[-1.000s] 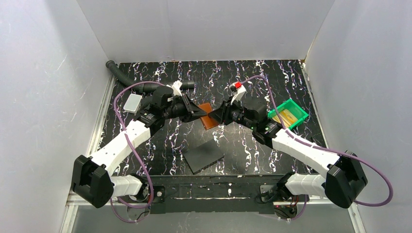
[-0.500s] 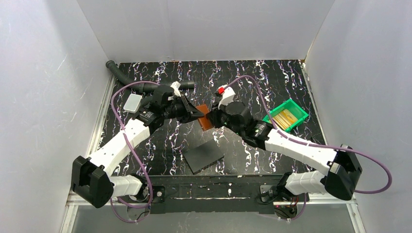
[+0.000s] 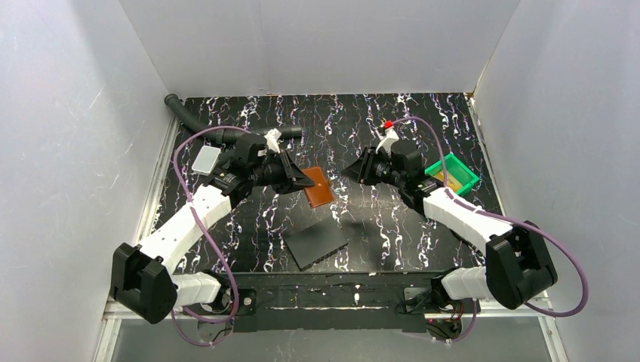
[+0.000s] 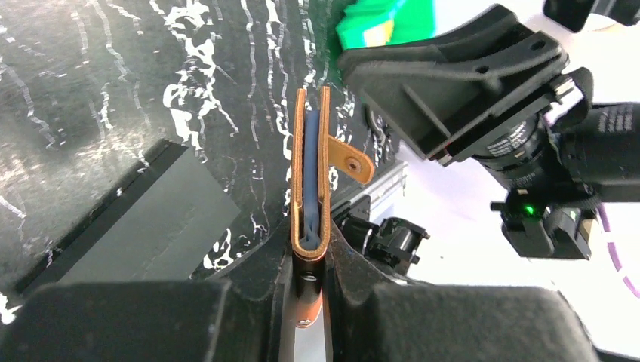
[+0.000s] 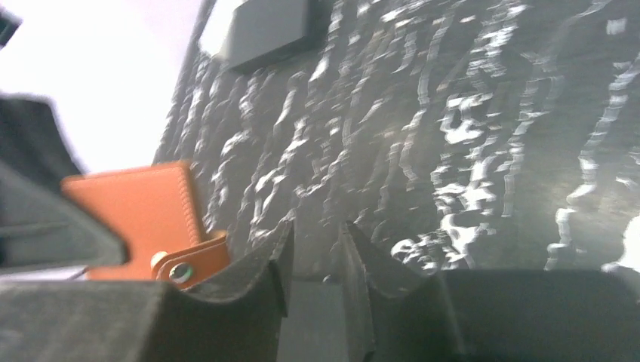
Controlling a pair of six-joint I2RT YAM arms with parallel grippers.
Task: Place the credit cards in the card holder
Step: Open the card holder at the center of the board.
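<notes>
My left gripper is shut on the fold of the brown leather card holder and holds it edge-on above the table. A light blue credit card sits between its two leaves, and the snap tab hangs free. My right gripper hovers just right of the holder without touching it. Its jaws stand narrowly apart with nothing between them. In the right wrist view the holder lies to the left of the fingers. Orange-yellow credit cards lie in the green bin.
The green bin stands at the right, partly behind my right arm. A dark grey slab lies on the marbled table near the front. A black hose runs along the back left corner.
My right gripper went in to the card holder, then drew back to the right, its jaws wider than before. The left gripper kept its hold on the holder and tilted slightly.
</notes>
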